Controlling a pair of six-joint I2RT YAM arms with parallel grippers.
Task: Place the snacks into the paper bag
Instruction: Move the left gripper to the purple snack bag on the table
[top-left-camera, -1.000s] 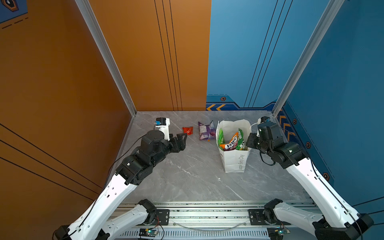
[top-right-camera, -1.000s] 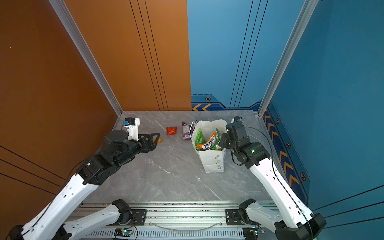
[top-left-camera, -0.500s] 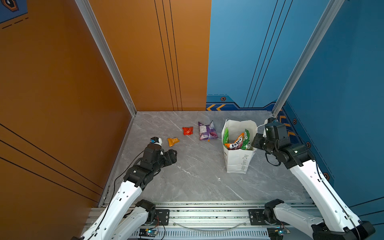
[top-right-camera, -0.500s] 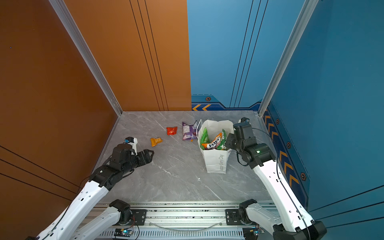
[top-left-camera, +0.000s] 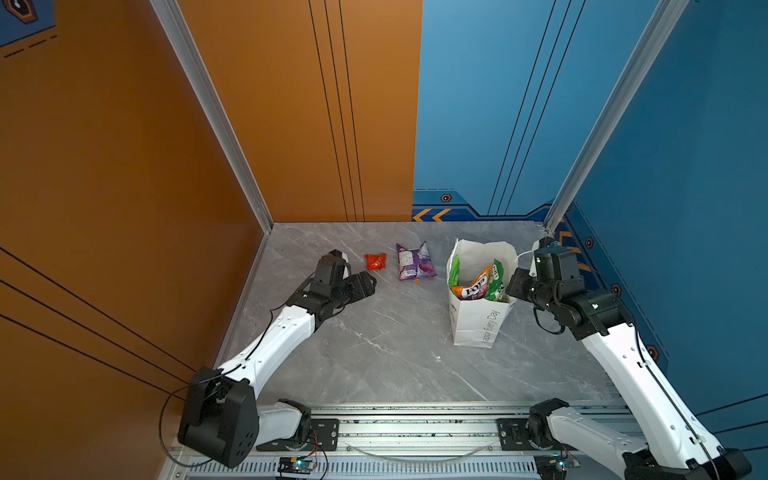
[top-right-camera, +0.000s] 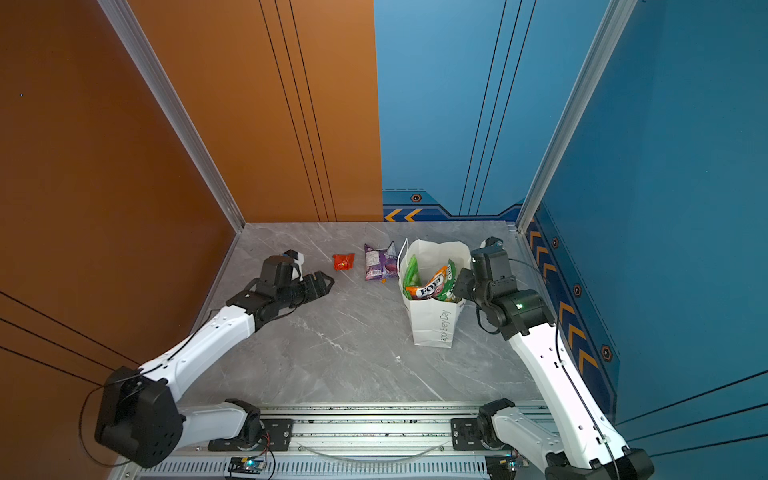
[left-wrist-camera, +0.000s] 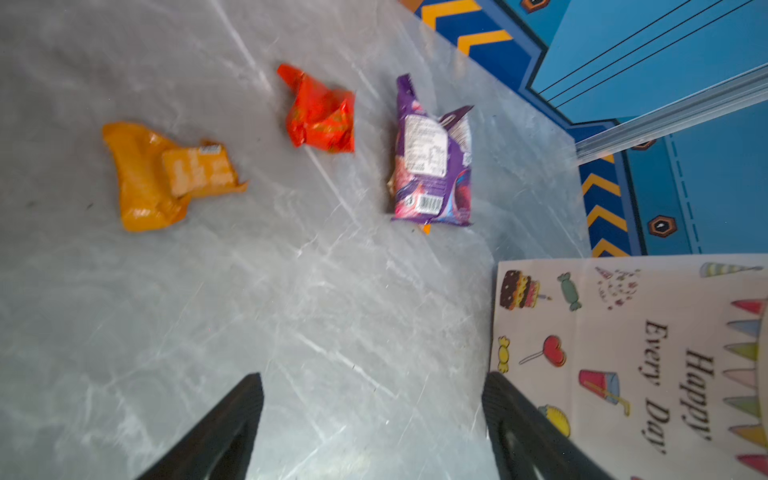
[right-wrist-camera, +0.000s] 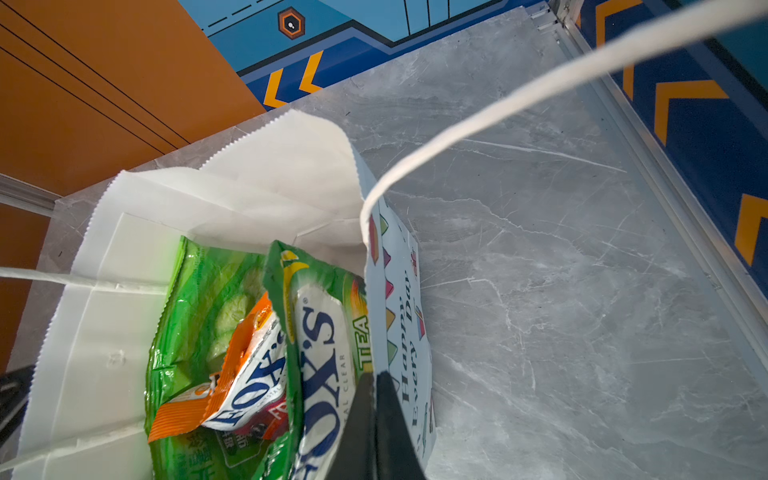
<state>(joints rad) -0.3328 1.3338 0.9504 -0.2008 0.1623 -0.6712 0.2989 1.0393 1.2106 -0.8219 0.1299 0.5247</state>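
My left gripper (left-wrist-camera: 372, 380) is spread wide and carries nothing. It sits low over the grey marbled table (top-left-camera: 395, 357), with bare stone showing between its fingers. Ahead of it, the left wrist view shows three loose snacks in a row, each apart from the next: a crumpled orange packet (left-wrist-camera: 166, 174), a crumpled red packet (left-wrist-camera: 322, 114) and a purple packet (left-wrist-camera: 428, 166) lying with its back label up. In both top views my left arm hides the orange one.

Just beside the purple packet, the paper bag (top-left-camera: 478, 328) stands upright toward the right side of the table. It is white and open-mouthed, printed "Happy Every Day" with small party drawings. My right gripper (right-wrist-camera: 374, 382) is pinched closed on the bag's side wall at the rim. Inside the bag, a green chip bag (right-wrist-camera: 187, 299), an orange FOX'S bag (right-wrist-camera: 237, 374) and a green FOX'S bag (right-wrist-camera: 320, 353) reach nearly to the rim. A white cord handle (right-wrist-camera: 498, 112) arcs past the right wrist camera.

Open table runs from the bag to the front rail (top-left-camera: 415, 428). The blue wall (top-left-camera: 665, 208) is close behind my right arm.
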